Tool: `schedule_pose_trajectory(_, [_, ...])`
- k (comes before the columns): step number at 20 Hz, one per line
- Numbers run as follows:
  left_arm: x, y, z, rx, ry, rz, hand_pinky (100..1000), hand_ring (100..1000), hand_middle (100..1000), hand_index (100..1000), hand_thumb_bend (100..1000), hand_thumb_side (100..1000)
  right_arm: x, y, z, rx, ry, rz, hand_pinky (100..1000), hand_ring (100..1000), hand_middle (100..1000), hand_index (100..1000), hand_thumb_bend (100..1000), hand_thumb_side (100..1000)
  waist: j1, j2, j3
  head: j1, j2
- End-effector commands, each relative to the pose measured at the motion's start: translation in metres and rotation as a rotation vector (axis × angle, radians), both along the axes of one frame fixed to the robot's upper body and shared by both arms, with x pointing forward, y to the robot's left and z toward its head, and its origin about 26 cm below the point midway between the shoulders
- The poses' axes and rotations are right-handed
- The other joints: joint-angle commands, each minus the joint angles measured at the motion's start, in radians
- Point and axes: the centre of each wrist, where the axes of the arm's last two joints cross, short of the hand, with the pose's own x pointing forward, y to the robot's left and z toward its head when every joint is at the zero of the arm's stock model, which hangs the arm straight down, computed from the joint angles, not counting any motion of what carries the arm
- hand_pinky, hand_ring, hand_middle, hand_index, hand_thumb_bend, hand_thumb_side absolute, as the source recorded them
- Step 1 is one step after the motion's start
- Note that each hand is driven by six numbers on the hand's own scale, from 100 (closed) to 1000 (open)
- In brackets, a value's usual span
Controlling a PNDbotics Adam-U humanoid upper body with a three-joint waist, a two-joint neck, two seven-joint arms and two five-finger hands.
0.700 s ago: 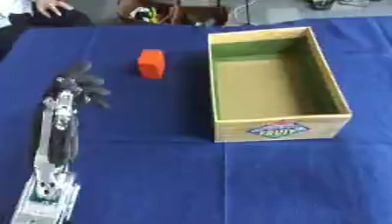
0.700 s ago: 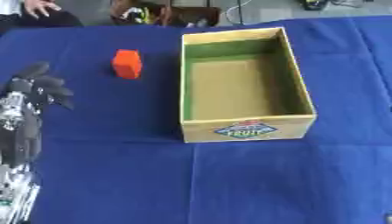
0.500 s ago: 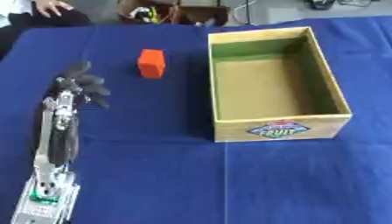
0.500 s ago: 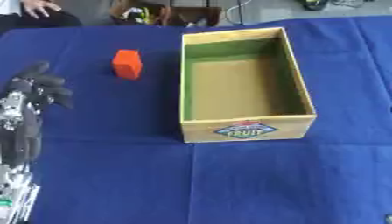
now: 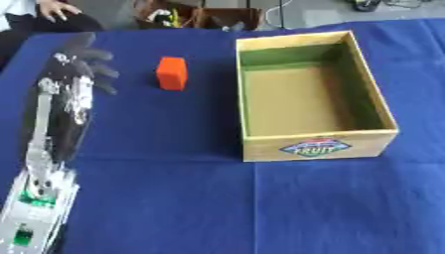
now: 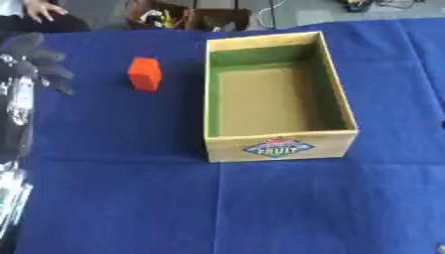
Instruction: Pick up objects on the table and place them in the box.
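- Blur smears the left hand (image 5: 80, 62) at about 10 o'clock in the left eye view, so its fingertips are hard to make out; the fingers look spread and relaxed, closed on nothing, pointing to the right.
- The left forearm (image 5: 61, 116) runs from the hand down to 7 o'clock, where a silver and green joint section is cut off by the lower left corner.
- In the right eye view the same hand sits at the left border, partly cropped, and most of the arm lies outside that picture.
- The right hand shows in neither view.
- The orange block (image 5: 171, 73) stands upright on the blue surface (image 5: 260, 208) at about 11 o'clock, just to the right of the left hand's fingers and apart from them.
- The wooden box (image 5: 315, 96) sits right of centre, well apart from the block, with green inner walls and a tan floor; nothing lies inside it.
- A coloured label (image 5: 313, 147) marks the box's near wall; its lettering is too blurred to read with certainty.
- The right eye view shows more of the surface to the right of the box; the left eye view shows more of the arm.
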Motion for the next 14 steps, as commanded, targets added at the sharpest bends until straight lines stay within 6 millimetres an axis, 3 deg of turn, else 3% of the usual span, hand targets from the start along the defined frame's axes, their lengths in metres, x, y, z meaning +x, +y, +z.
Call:
schedule_pose_trajectory(1, [0.004,0.011,0.023,0.151,-0.020,0.068,483,616,672,886,100,613,-0.002,-0.001,0.005,-0.024,-0.015,0.001,805,954,741,968,100,1000,-0.002,-0.020,-0.003,0.002,-0.008])
schedule_pose_trajectory(7, [0.025,0.016,0.064,0.482,-0.030,0.130,527,670,717,907,100,456,-0.003,-0.001,0.002,-0.033,-0.004,0.001,806,955,741,969,100,1000,0.002,-0.019,-0.005,0.007,0.005])
schedule_pose_trajectory(14, [0.054,0.025,0.107,0.958,0.059,0.121,620,778,815,968,100,467,-0.004,0.000,0.000,-0.050,0.009,0.005,807,955,740,968,100,1000,0.007,-0.018,-0.012,0.010,-0.001])
